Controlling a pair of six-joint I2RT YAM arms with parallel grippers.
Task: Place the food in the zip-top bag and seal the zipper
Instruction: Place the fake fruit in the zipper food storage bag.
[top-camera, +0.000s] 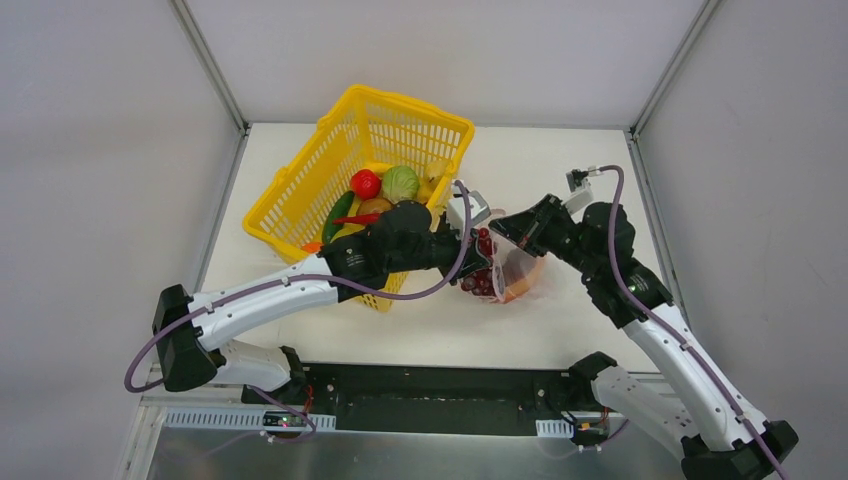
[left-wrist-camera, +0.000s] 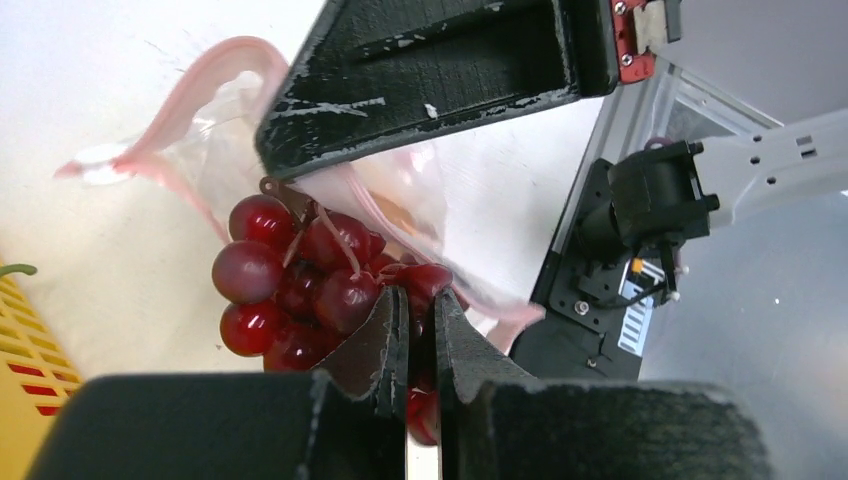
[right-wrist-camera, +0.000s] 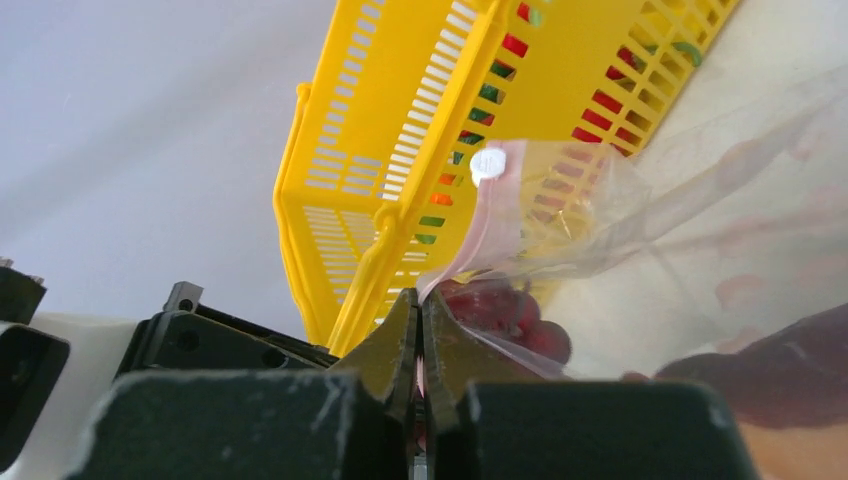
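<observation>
A bunch of dark-red grapes (top-camera: 482, 264) hangs at the mouth of the clear zip-top bag (top-camera: 522, 272), with my left gripper (top-camera: 470, 246) shut on it. In the left wrist view the grapes (left-wrist-camera: 285, 285) bulge left of the nearly closed fingers of my left gripper (left-wrist-camera: 420, 302), under the bag's pink zipper (left-wrist-camera: 190, 95). My right gripper (right-wrist-camera: 421, 300) is shut on the zipper strip (right-wrist-camera: 478, 228) and holds the bag's edge up, near the white slider (right-wrist-camera: 488, 163). An orange-and-dark-red piece (top-camera: 520, 285) lies inside the bag. A red tomato (top-camera: 365, 184) and a green cabbage (top-camera: 400, 183) are in the basket.
The yellow lattice basket (top-camera: 300, 200) stands tilted at the back left with several toy foods in it, and my left forearm lies across its near corner. Grey walls and metal posts (top-camera: 210, 70) close in the white table (top-camera: 600, 330) on three sides.
</observation>
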